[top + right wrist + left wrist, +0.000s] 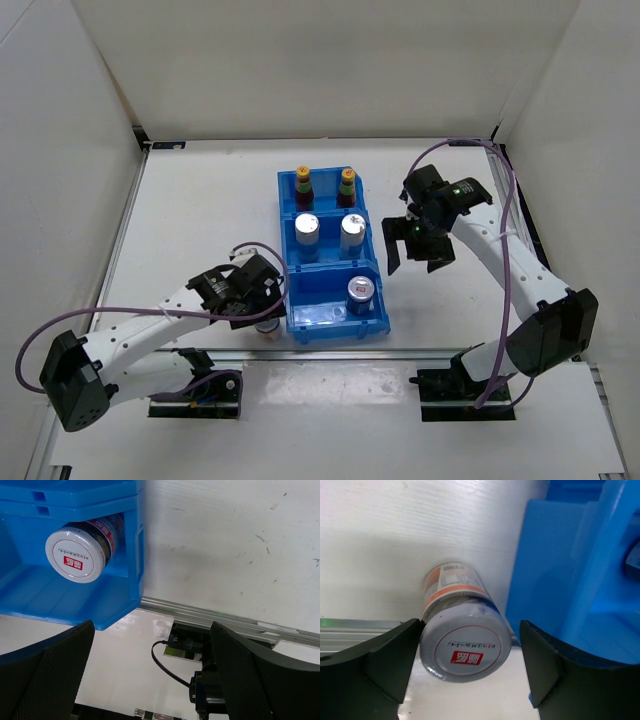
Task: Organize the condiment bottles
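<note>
Two small dark bottles with yellow-orange caps (pixel 302 186) (pixel 347 187) stand upright, side by side and apart, in the 12 o'clock compartment of a blue plastic three-compartment bin (pixel 322 312). Each is near a side wall. Label colours are too small to tell.

Middle compartment: two silver-topped cans (pixel 307 232) (pixel 352 230). 6 o'clock compartment: one can (pixel 361 290) at its 3 o'clock side, bare floor beside it.

The white desk (pixel 200 220) lies open at 9 and 12 o'clock of the bin, out to the white enclosure walls (pixel 320 70).

Left gripper (pixel 470 627): at 7 o'clock of the bottles, well apart from them, outside the bin's 9 o'clock wall. Its jaws are apart around an orange-banded can with a grey lid (pixel 465 645) standing on the desk. One finger is at the can's side, with a gap at the other, so it has no firm hold.

Right gripper (pixel 151 630): at 4 o'clock of the bottles, just off the bin's 3 o'clock wall, jaws spread wide with nothing between them.

Only the top view shows the bottles, and it mostly hides the outside can, which the left wrist view shows clearly. The right wrist view shows the aluminium rail (pixel 225 622) at the desk's near edge.
</note>
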Controlling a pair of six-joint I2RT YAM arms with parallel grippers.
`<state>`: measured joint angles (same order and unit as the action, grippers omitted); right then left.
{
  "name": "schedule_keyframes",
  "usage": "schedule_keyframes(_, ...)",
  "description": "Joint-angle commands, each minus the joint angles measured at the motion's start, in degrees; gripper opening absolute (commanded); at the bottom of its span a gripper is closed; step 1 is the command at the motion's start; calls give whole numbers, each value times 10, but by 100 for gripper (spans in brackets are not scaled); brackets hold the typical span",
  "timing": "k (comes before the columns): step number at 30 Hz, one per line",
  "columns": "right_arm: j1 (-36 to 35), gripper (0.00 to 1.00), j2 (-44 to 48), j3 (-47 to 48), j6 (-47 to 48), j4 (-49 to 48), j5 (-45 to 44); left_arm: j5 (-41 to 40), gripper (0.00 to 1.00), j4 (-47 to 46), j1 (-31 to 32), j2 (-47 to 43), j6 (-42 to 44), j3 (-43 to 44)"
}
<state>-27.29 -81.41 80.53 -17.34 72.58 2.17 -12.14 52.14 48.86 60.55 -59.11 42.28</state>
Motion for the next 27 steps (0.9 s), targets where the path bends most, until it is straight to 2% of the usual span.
schedule_keyframes(1,1,100,3,-3,4,-9,17,34,85,-15,0,-27,-7,9)
schedule_keyframes(2,1,100,3,-8,4,-9,17,34,74,-15,0,-35,-1,9)
schedule_keyframes(4,1,100,3,-8,4,-9,17,34,61,-9,0,-42,5,22)
schedule_keyframes(6,1,100,3,-8,4,-9,17,19,44,9,0,-49,18,35)
schedule_keyframes(9,1,100,3,-8,4,-15,17,-18,27,62,0,-61,23,83)
schedule_keyframes(13,1,100,3,-8,4,-15,17,-79,11,116,0,-62,44,164)
schedule_keyframes(16,1,100,3,-8,4,-15,17,-101,11,139,0,-55,69,217)
schedule_keyframes(22,1,100,3,-8,4,-15,17,-108,11,132,0,17,132,343)
schedule_keyframes(27,1,100,-2,-8,4,-15,12,-113,11,98,45,98,156,399)
